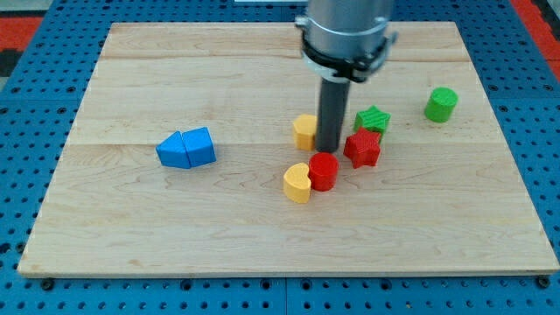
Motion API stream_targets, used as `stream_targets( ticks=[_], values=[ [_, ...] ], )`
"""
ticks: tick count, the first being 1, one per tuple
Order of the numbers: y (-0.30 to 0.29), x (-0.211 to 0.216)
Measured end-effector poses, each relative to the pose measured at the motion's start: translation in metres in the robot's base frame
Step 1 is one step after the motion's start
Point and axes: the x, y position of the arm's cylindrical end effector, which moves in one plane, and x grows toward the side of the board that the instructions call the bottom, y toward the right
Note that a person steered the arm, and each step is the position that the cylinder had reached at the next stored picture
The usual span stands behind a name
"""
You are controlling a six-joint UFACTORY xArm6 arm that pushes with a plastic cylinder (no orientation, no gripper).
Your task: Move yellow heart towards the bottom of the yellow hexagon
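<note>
The surface (131,219) carries every block. Landmark: the yellow hexagon (304,131). My tip (329,150) rests just right of it; this tool is a plain rod with nothing to open or clamp. The yellow heart (297,183) lies just below the hexagon, touching the red cylinder (324,171); task judged nearly complete

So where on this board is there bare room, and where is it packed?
Bare: the wooden board along the view's bottom, and the stretch between the blue blocks and the yellow hexagon. Crowded: my tip stands amid the hexagon, yellow heart, red cylinder, red star and green star.
</note>
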Motion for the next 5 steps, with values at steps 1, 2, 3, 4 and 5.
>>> stream_targets(
  ticks=[1, 2, 3, 4, 5],
  values=[
    [-0.039, -0.017],
    [-0.041, -0.013],
    [-0.041, 0.036],
    [0.014, 0.050],
    [-0.024, 0.068]
  ],
)
